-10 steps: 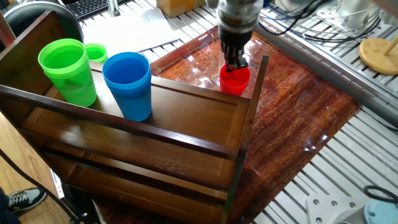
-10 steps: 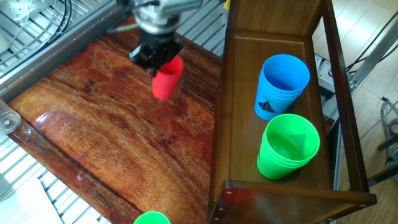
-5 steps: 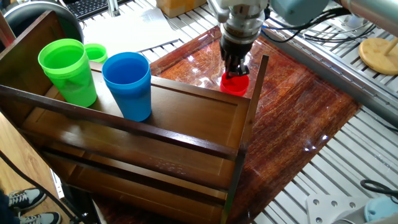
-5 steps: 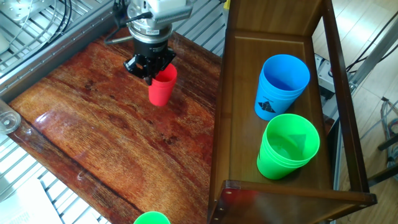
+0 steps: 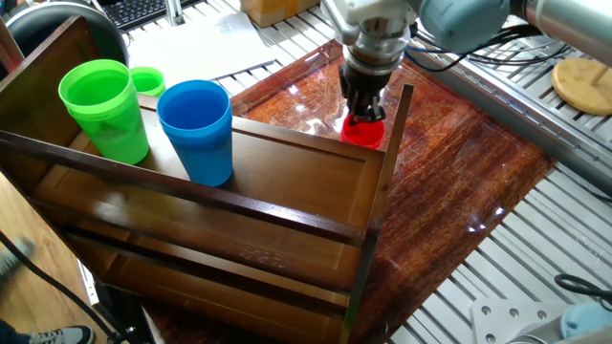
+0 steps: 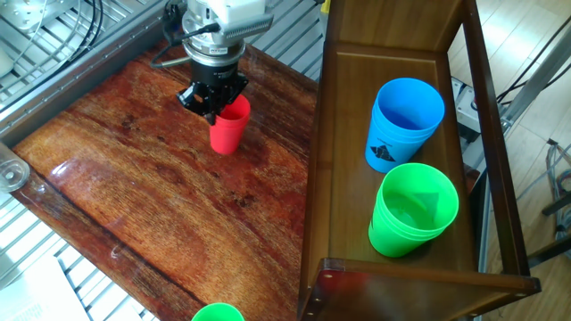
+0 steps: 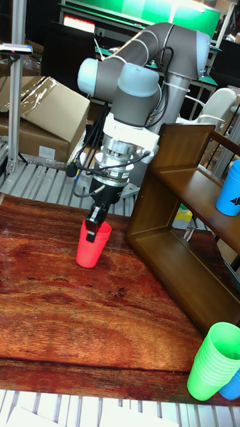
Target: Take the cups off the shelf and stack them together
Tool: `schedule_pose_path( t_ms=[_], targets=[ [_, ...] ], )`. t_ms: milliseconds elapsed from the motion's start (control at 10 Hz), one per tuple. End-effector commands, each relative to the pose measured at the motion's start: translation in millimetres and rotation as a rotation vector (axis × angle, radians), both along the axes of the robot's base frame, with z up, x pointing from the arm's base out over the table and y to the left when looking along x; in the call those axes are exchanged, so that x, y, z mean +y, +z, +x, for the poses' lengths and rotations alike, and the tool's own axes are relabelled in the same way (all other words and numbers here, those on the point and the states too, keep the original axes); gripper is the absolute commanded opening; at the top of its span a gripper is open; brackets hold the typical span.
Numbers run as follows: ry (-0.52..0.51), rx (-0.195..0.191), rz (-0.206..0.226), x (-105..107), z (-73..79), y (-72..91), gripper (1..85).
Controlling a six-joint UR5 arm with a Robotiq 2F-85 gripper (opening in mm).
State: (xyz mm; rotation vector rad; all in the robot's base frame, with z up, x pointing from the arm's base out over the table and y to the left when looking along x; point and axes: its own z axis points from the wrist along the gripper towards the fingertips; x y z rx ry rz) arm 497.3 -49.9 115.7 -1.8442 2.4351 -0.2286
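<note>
The red cup [image 6: 227, 132] is upright on or just above the glossy tabletop [image 6: 134, 205], left of the shelf [image 6: 330, 178]. My gripper [image 6: 217, 96] comes down from above and is shut on its rim; the cup's far side is hidden by the fingers. The red cup [image 7: 90, 247] and gripper [image 7: 95, 225] also show in the tall fixed view, and the cup [image 5: 363, 131] under the gripper [image 5: 363, 103] left of the shelf. On the shelf's top board [image 5: 287, 182] stand the blue cup [image 5: 198, 129], with a black mark [image 6: 382, 153], and the green cup [image 5: 103, 107] beside it.
A smaller green cup [image 5: 146, 80] stands on the table beyond the shelf's end, and is also seen as the green cup [image 6: 217, 312] at the picture's lower edge. Metal slat surfaces [image 5: 535, 248] ring the tabletop. A round wooden disc [image 5: 581, 84] lies at the far right.
The gripper has carried the red cup down and a little away from the shelf. The cup went from tilted in the air to upright at the tabletop.
</note>
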Motion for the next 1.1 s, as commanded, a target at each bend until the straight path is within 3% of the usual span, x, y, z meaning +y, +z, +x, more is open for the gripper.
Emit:
schedule_pose_path(
  t_ms=[0, 200, 500, 1000],
  targets=[
    [0.031, -0.008, -0.024, -8, 1.2, -1.5, 27.0],
    [0.039, -0.006, -0.026, -8, 0.8, -1.5, 31.7],
    [0.043, 0.000, -0.023, -7, -1.3, 3.7, 31.7],
    [0.060, 0.026, -0.053, -4, -5.1, 38.8, 31.3]
  ],
)
